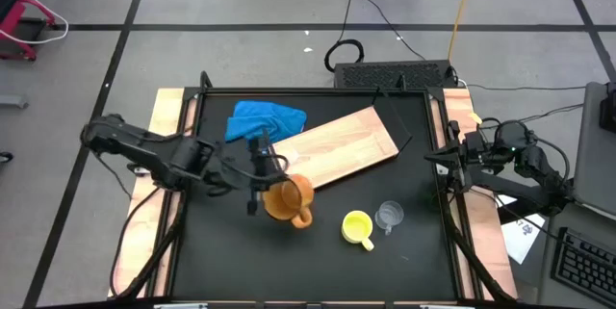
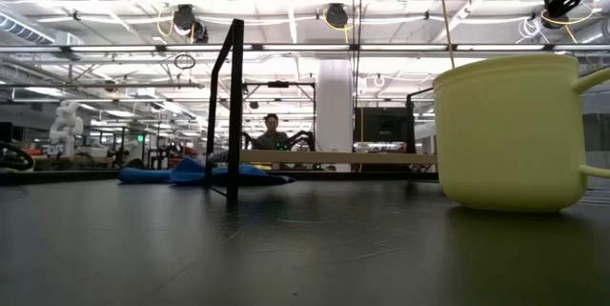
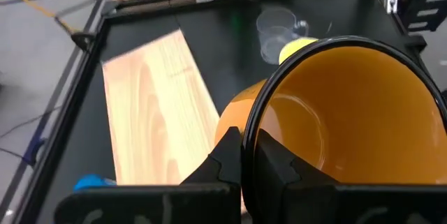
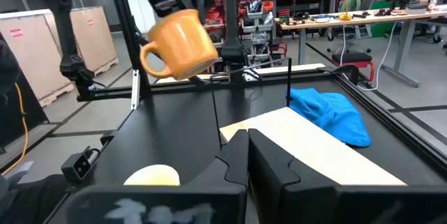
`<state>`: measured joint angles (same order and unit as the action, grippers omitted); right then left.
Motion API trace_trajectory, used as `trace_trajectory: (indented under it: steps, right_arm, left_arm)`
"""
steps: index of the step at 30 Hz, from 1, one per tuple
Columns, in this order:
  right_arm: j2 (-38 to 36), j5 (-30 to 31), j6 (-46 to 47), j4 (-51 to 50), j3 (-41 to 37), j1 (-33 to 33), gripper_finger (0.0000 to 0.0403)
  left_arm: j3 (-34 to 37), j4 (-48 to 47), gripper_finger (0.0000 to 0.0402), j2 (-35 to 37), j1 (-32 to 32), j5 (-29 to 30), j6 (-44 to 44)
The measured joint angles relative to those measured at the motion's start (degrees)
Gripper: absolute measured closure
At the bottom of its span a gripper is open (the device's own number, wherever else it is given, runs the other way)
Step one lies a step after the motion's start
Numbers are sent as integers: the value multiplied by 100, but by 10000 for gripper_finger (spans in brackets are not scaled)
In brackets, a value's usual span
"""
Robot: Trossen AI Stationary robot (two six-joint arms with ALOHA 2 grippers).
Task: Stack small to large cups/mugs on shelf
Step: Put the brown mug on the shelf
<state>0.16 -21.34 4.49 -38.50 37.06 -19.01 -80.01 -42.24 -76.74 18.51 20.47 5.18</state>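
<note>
At table centre, 6 o'clock of the board (image 1: 337,147), the rigid, probably heavy mug (image 1: 287,196) is held aloft, clenched at its slick rim by the left gripper (image 3: 248,155), while the right gripper (image 4: 248,154), closed, is parked at 3 o'clock.

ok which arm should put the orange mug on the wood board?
Left. The left gripper is shut on the orange mug's rim and holds it off the table beside the wood board. The right gripper waits at the table's right edge, holding nothing.
</note>
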Motion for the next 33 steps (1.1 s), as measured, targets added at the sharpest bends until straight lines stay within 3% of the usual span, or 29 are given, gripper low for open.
trace_trajectory:
  steps: [7,12,33]
  right_arm:
    - [0,0,2,0,0,-2,403]
    - [0,0,2,0,0,-1,403]
    - [0,1,2,4,0,-1,403]
  left_arm:
    - [1359,1028,386,1215,203,-193,180]
    - [1935,1609,386,1599,375,-199,254]
    - [2144,1847,386,1612,410,-31,253]
